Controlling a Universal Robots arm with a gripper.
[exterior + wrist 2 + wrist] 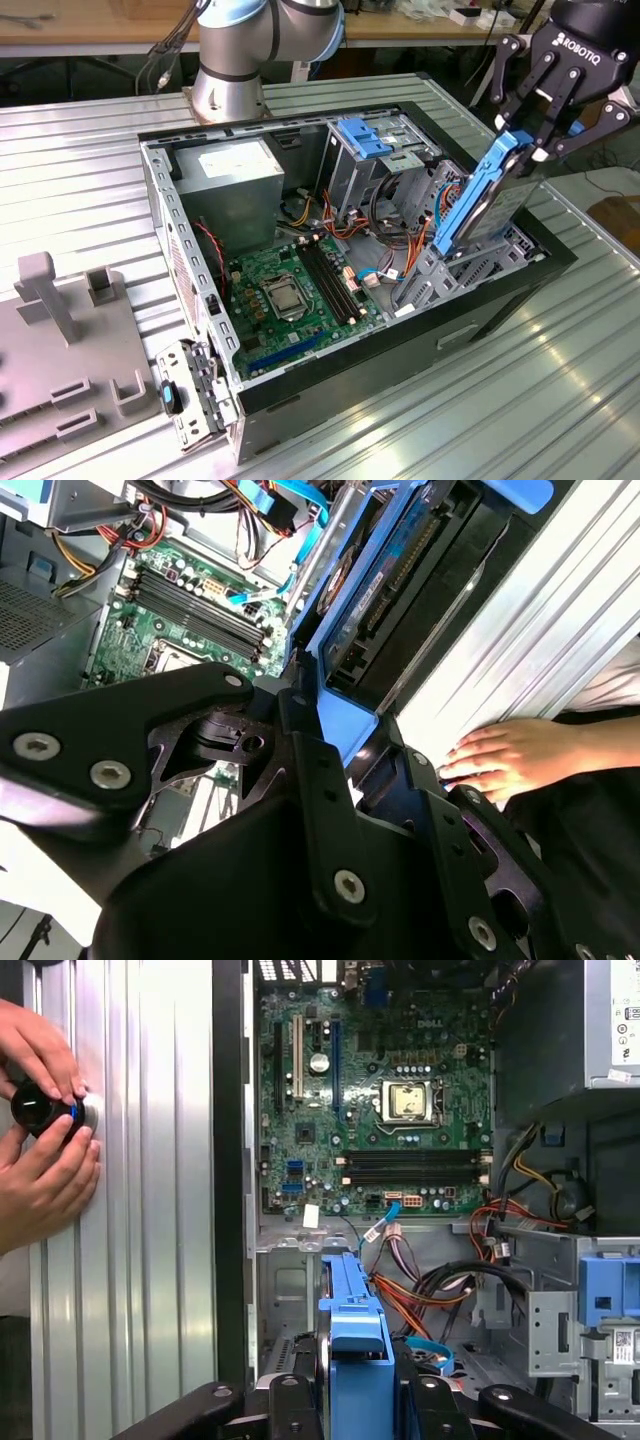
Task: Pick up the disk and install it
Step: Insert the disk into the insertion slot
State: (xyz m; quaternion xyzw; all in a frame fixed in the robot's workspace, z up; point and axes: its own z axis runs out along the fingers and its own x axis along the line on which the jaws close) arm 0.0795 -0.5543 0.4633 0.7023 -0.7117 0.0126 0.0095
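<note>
Blue plastic rails are framing the disk (487, 205), which is standing on end and leaning, over the drive bay at the exterior view's right end of the open computer case (330, 385).

The gripper (527, 148) is clamping the disk's upper end. Its fingers are closed onto the blue rail, with nothing else in the grasp. The disk's lower end is sitting down among the grey metal of the bay. I cannot tell whether it is touching the bay floor.

The motherboard (290, 290) is lying bare just beside the bay. The power supply box (235, 175) is sitting at the far corner, well apart from the disk.

In the first wrist view, a person's hands (45, 1175) are resting on the ribbed metal table (140, 1210) outside the case, pinching a small black round object (40, 1110).
</note>
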